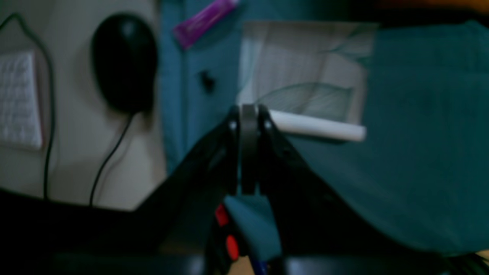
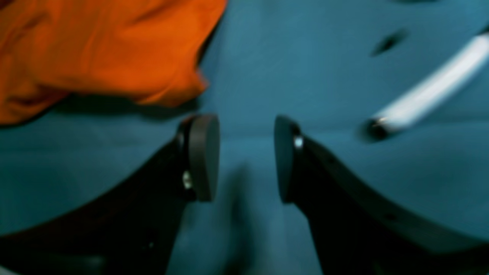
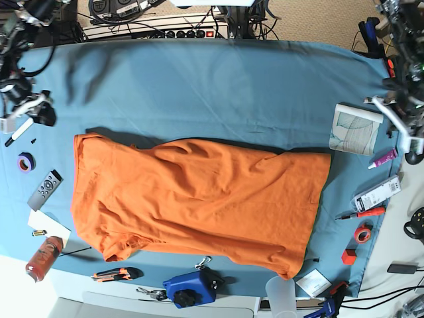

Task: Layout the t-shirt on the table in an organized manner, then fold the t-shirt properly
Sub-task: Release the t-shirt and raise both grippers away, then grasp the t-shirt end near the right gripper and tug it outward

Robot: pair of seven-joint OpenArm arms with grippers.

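Though it lies spread across the middle of the table (image 3: 218, 73), the t-shirt (image 3: 199, 199) is far from neat: a plain bright orange short-sleeved shirt stretched lengthwise, rumpled with soft creases and a bunched sleeve at its lower left corner. Its cloth looks thin and limp, matte against the smooth teal-blue drape that covers most of the tabletop with rounded corners.

Around it sits clutter: a booklet (image 3: 356, 129) with a leaf drawing near the right edge, a purple tube (image 3: 383, 158) just below it, a grey remote (image 3: 45, 189) on the left, a roll of purple tape (image 3: 25, 161) above that, and a blue tool (image 3: 191, 289) at the front edge.

Both arms hang at the far corners, well apart from the shirt. The left gripper (image 1: 249, 114) points down over the booklet's edge with its black jaws pressed together on nothing, a white tube (image 1: 317, 126) lying just behind them. The right gripper (image 2: 246, 156) hovers above bare cloth, its rounded dark pads (image 2: 204, 156) standing wide apart and empty, an orange fold of the shirt showing beyond them.
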